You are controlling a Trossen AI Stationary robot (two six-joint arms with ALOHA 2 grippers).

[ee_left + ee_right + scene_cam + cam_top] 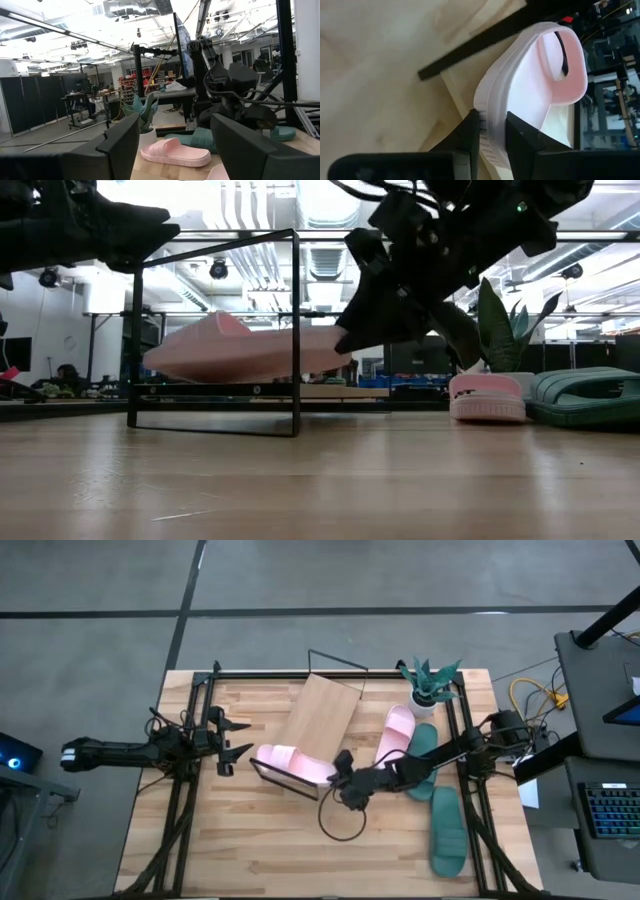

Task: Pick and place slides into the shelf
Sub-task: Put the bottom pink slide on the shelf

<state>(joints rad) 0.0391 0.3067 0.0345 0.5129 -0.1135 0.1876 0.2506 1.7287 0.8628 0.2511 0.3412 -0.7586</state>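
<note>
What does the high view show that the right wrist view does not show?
Only the high view shows the waiting left gripper at the table's left side, the second pale pink rubber slide, two dark teal-green rubber slides and the green potted plant. Only the right wrist view shows the jaws pinching the sole's edge. Both show the right gripper holding a pale pink rubber slide over the light-wood shelf board.

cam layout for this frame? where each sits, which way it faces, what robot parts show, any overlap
High: overhead, straight down; both arms, shelf.
Low: tabletop height, level across; right tool carrying pink slide into the frame.
Left wrist: on the idle left arm, facing across the table; own fingers.
Right wrist: along its own fingers, clamped on the slide's edge.
Shared: that pink slide, in high, low, right wrist.
</note>
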